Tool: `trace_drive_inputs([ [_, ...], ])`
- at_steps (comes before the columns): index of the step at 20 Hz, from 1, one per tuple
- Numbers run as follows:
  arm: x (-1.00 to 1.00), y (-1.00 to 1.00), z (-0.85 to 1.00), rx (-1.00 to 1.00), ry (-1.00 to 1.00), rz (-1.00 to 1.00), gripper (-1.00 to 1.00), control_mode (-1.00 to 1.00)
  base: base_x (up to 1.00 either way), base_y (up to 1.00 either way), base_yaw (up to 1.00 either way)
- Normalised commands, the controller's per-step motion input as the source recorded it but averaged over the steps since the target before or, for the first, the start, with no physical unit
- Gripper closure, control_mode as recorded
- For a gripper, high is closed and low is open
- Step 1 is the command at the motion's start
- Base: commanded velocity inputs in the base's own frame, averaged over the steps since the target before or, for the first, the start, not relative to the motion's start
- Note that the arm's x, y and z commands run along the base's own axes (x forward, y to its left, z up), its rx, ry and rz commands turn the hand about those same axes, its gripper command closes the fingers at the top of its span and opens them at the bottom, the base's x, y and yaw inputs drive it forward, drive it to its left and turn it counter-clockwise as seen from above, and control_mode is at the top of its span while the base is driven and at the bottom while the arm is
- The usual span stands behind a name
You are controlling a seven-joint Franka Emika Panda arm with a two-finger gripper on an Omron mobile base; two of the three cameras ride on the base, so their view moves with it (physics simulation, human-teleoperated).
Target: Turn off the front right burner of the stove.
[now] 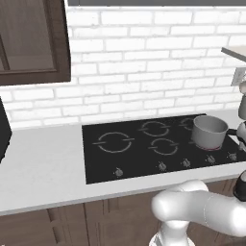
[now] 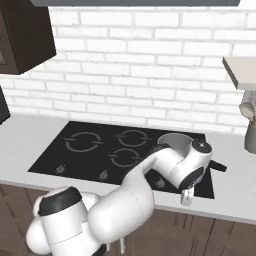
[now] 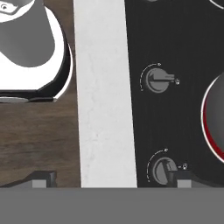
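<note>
Red-rimmed front right burner [image 3: 213,131] lies just beyond the open, empty pincer [image 3: 111,179].

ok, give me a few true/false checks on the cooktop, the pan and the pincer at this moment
1. A grey metal saucepan sits on the flat black glass stove. True.
2. The front right burner has a glowing red rim. True.
3. The pincer is closed on a small round grey knob. False: its tips are spread, one beside that knob.
4. The wall behind is green tile. False: it is a white brick wall.
</note>
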Motion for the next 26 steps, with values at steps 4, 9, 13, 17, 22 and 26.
trace_drive_inputs([
  [4, 0.10, 0.00, -0.04, 0.00, 0.00, 0.00, -1.00, -1.00, 0.00, 0.00, 0.00],
  [9, 0.08, 0.00, -0.01, 0.00, 0.00, 0.00, -1.00, -1.00, 0.00, 0.00, 0.00],
  [13, 0.01, 0.00, -0.07, 0.00, 0.00, 0.00, -1.00, -1.00, 0.00, 0.00, 0.00],
  [17, 0.11, 0.00, -0.15, 0.00, 0.00, 0.00, -1.00, -1.00, 0.00, 0.00, 0.00],
  [22, 0.18, 0.03, -0.22, 0.00, 0.00, 0.00, -1.00, -1.00, 0.00, 0.00, 0.00],
  [26, 0.18, 0.02, -0.26, 0.00, 0.00, 0.00, -1.00, -1.00, 0.00, 0.00, 0.00],
])
